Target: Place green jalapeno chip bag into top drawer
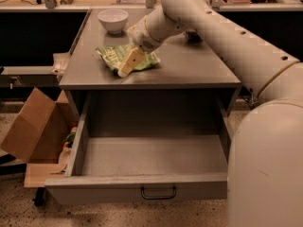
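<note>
floor: speckled, pale
surface: grey, flat top
back counter: long, dark under it
cardboard box: open, on floor

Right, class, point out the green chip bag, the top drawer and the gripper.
green jalapeno chip bag [109, 56], camera view, its left end.
top drawer [104, 189], camera view, its front panel.
gripper [127, 65], camera view, its tip, at the bag on the cabinet top [199, 70].
</note>
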`<state>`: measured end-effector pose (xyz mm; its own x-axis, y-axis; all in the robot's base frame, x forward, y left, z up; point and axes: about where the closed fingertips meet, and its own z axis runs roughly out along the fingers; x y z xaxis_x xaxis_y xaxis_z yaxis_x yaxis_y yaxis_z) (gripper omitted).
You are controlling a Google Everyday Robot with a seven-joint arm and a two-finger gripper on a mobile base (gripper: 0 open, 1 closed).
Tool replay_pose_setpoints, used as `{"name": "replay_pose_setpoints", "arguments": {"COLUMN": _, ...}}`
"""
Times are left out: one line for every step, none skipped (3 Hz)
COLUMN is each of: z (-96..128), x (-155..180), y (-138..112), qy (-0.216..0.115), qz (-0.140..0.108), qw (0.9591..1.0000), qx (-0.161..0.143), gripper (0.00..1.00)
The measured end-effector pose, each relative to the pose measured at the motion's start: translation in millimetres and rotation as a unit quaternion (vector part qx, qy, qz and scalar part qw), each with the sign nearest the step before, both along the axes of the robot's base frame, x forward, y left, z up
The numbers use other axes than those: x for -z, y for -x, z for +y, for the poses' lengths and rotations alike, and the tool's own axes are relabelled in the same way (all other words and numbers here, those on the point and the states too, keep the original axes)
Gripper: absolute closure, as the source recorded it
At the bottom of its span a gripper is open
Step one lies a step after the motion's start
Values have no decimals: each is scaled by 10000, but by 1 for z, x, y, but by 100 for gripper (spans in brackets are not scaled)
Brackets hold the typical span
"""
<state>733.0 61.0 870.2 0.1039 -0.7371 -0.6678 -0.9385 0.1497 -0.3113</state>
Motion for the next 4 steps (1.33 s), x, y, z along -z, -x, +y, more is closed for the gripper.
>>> {"name": "replay_pose_setpoints", "arguments": {"z": 2, "x": 14, "y": -10, "qy": 30, "qz": 140, "qw": 9995, "qx": 287, "gripper": 2}}
{"name": "replay_pose_setpoints", "arguments": {"z": 5, "x": 29, "y": -14, "qy": 17, "qz": 292, "qw": 9987, "qx": 407, "gripper": 29}}
{"name": "replay_pose_setpoints", "arguments": {"z": 6, "x": 28, "y": -14, "qy": 7, "qz": 319, "qw": 9986, "qx": 420, "gripper": 54}}
{"name": "replay_pose_setpoints", "arguments": {"z": 1, "x": 9, "y": -7, "qy": -222, "qz": 121, "qw": 9988, "qx": 424, "gripper": 76}}
